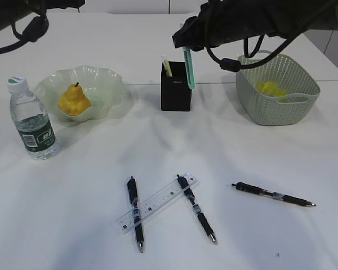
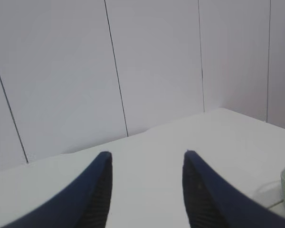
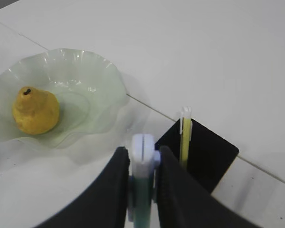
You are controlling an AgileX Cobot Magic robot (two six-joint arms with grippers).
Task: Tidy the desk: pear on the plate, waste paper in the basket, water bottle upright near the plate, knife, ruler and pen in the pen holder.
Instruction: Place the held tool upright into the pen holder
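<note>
My right jaws pinch the green knife upright over the far pen holder to drop it in, while my left jaws wait open.

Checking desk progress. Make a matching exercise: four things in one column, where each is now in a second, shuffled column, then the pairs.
Things:
1. pear
2. water bottle
3. ruler
4. waste paper

Places:
A. in the basket
B. flat on the desk, lying across two pens
C. on the plate
D. upright, left of the plate

Pairs: 1-C, 2-D, 3-B, 4-A
</note>
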